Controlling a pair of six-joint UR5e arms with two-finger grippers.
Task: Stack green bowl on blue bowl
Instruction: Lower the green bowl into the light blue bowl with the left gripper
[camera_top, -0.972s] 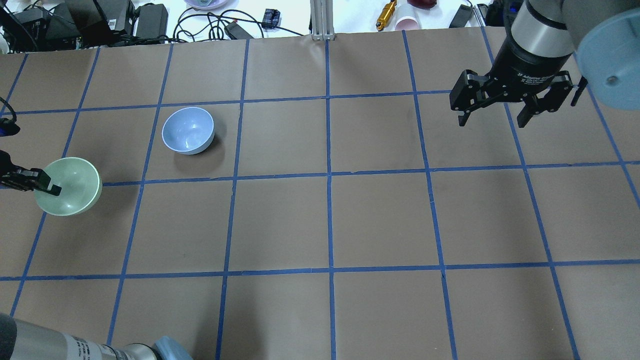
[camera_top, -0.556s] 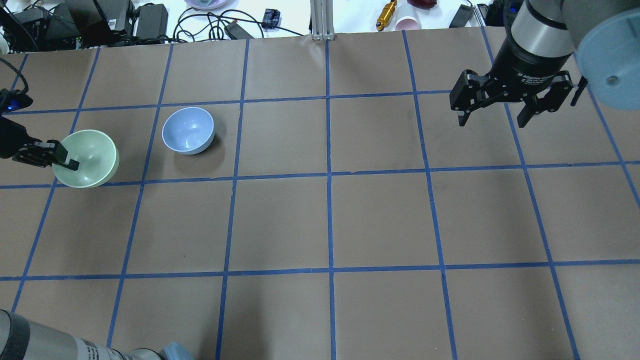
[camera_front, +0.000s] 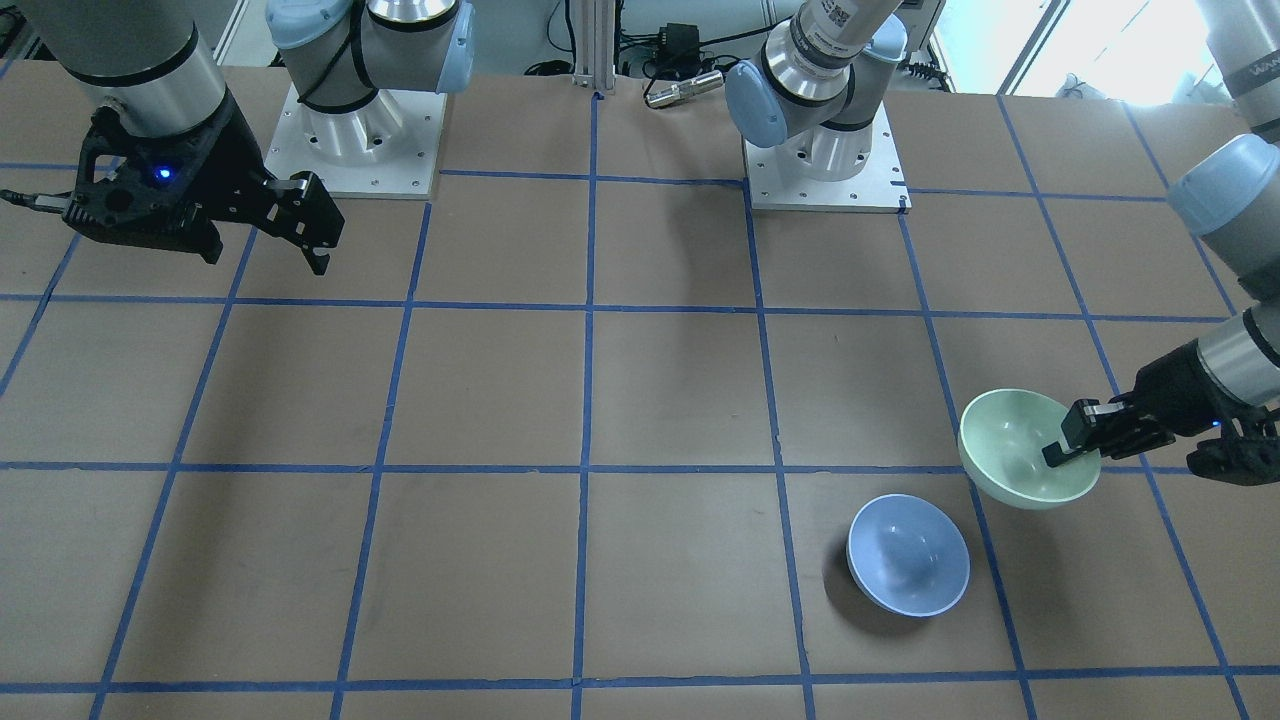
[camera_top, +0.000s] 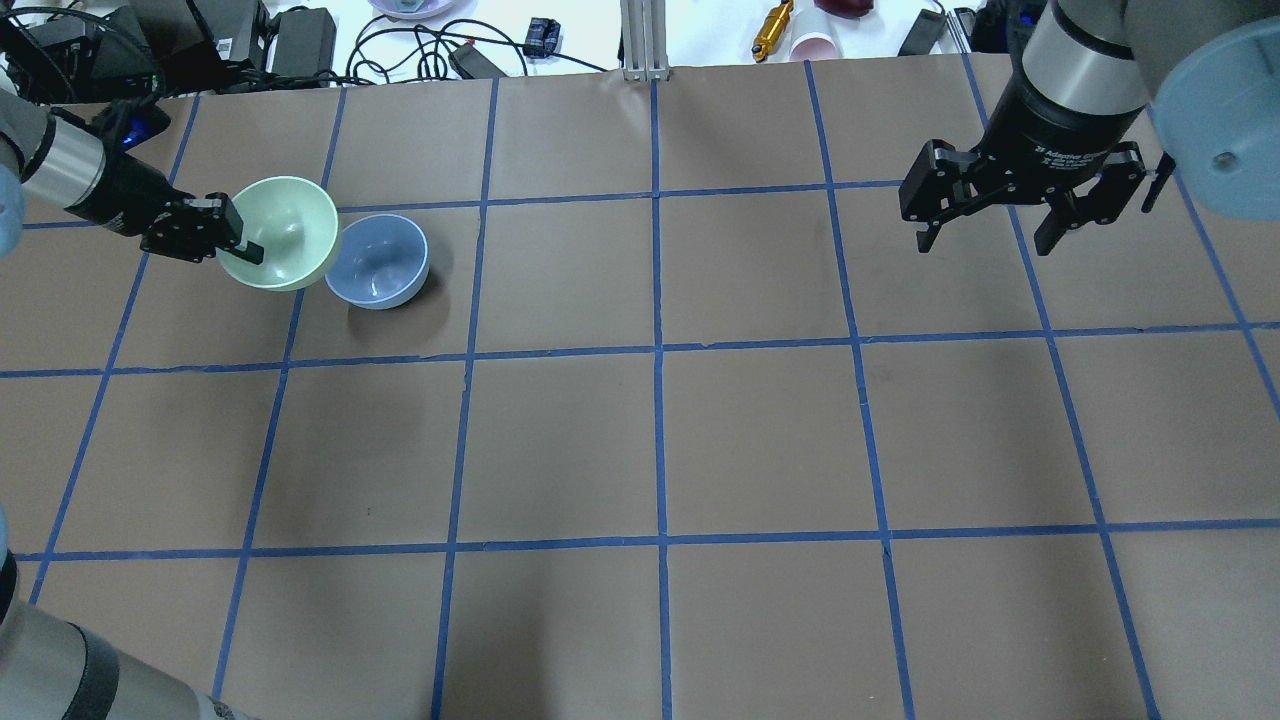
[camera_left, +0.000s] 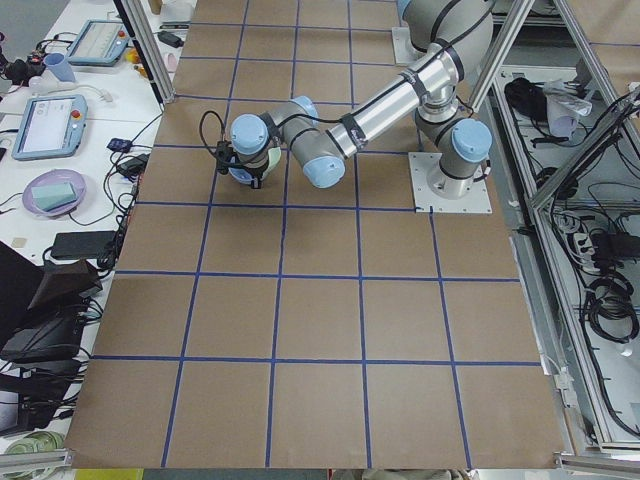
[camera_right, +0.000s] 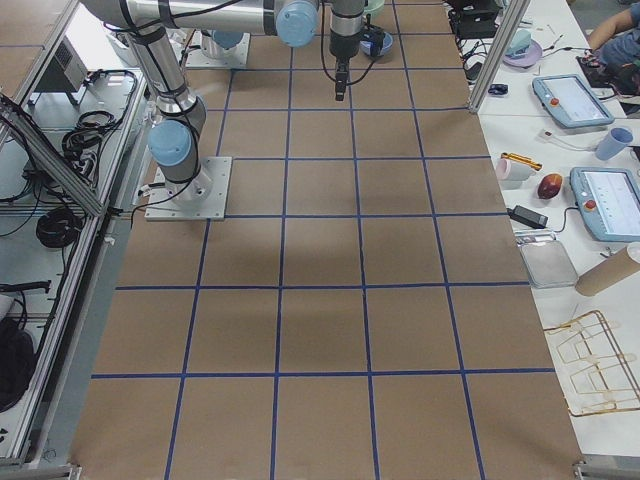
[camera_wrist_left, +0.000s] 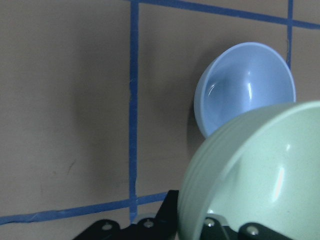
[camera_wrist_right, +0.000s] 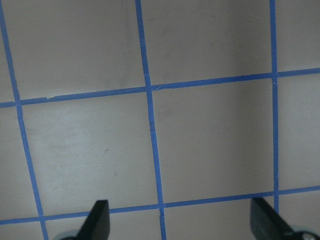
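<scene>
Half done: the green bowl is lifted and brought beside the blue bowl, but not yet stacked.

One finger inside and one outside, the left hand pinches the green bowl's rim at about 9 o'clock in the overhead view. It holds the bowl clear of the worktop, at about 9 o'clock of the blue bowl, with their rims overlapping from above. The blue bowl sits mouth up on the worktop. Being round, the green bowl has no long axis. Its mouth faces up and it looks close to level. By the look of it, what is left is to centre it over the blue bowl, lower it in and let go. The right hand hangs open and empty toward 2 o'clock, well apart.
</scene>
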